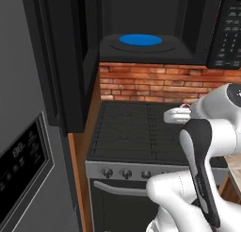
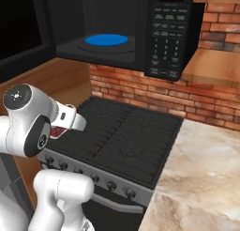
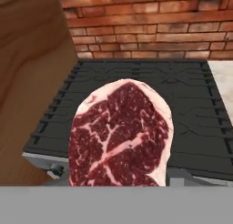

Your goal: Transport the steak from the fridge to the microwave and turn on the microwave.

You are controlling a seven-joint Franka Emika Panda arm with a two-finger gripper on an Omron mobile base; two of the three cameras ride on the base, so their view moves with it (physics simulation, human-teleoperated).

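Closest to the hand camera, the steak (image 3: 120, 134) stands broad-face-on in front of the lens, its lower edge running down out of sight, so it appears pinched in the gripper (image 2: 63, 129) by that hidden bottom edge; the fingertips themselves are covered by the meat. In the right base view a sliver of red shows just under the white hand, which hangs over the front left of the stove (image 2: 119, 134). As a judgement, the slab looks light but soft and slick, likely to sag or slide if held only at a thin rim, so a grip well in from the edge, across the thicker red part, seems safer than on the fatty border. Beyond the stove rises the brick wall (image 3: 145, 22), and above it the microwave (image 2: 140, 33) stands open, a blue plate on its turntable (image 2: 106, 40), with the keypad (image 2: 169, 40) to the right. At the left of the left base view, the fridge (image 1: 26, 151) shows its dispenser panel.
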